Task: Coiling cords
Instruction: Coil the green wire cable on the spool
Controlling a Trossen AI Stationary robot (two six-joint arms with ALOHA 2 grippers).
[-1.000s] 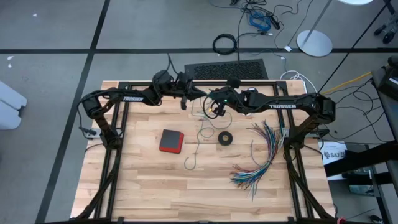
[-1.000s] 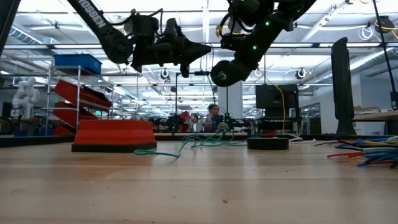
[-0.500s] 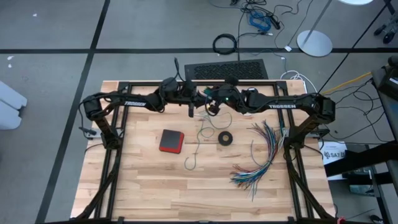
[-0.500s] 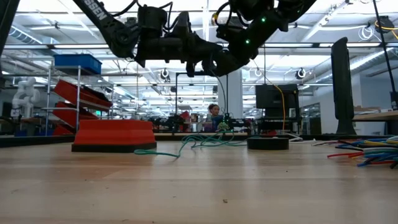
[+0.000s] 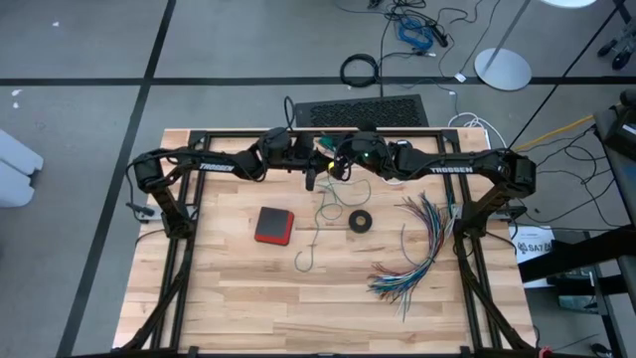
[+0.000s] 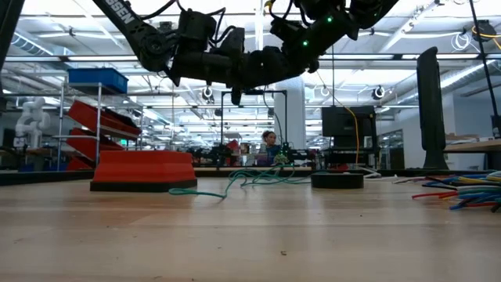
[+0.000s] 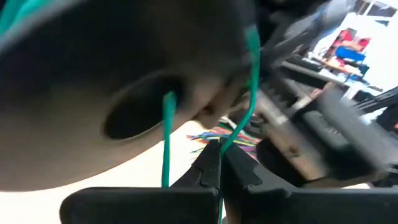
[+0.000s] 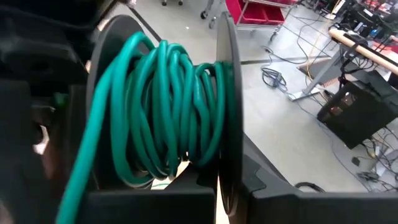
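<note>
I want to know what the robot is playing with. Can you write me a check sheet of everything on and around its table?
Surface: wooden table, mostly bare at the near side.
Job's things: teal-green cord wound many turns on a black spool; its loose tail trails on the table.
Clutter: red and black box, black tape ring, multicoloured wires.
End effectors: left end effector shut on the cord; right end effector shut on the spool's rim; both meet above the table's far edge.
Cables: cords on the floor behind the table.
Surroundings: workshop with red shelves; a person far off.
</note>
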